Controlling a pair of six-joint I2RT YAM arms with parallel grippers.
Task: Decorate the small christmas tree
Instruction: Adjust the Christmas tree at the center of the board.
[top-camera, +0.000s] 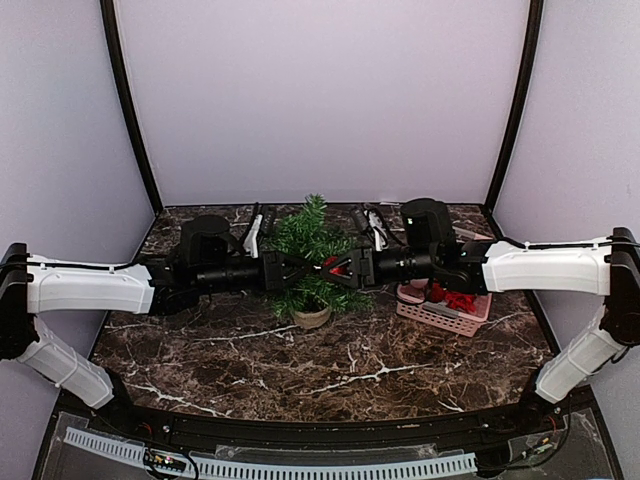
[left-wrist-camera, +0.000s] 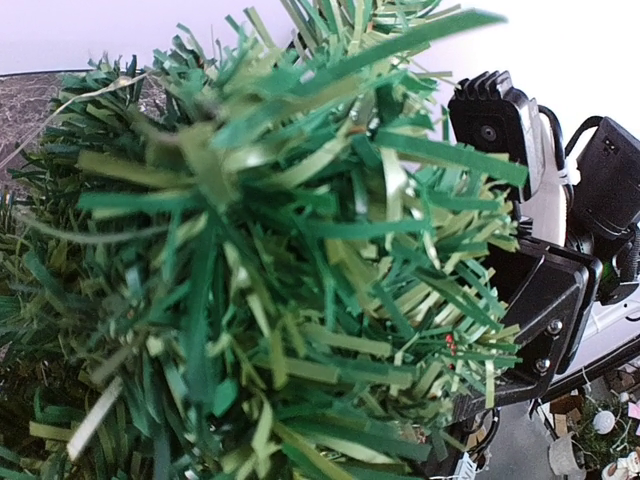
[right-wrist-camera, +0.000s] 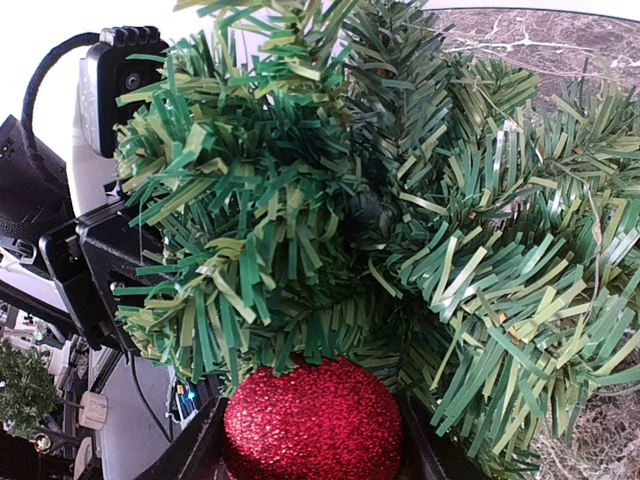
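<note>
Dark marble table (top-camera: 350, 370) lies under both my arms. My right gripper (top-camera: 338, 268) is clenched on a red glitter ball (right-wrist-camera: 312, 420), which touches the needles of the small christmas tree (top-camera: 310, 235). My left gripper (top-camera: 303, 270) reaches into the branches from the opposite side. Needles hide its fingers, so I cannot tell their state. The tree stands upright mid-table on its tan base (top-camera: 311, 317), with a pink basket (top-camera: 440, 318) just to its right.

no text, label, brand or number can be read in any view. the small christmas tree (top-camera: 310, 235) and the pink basket (top-camera: 440, 318) show no legible marks.
</note>
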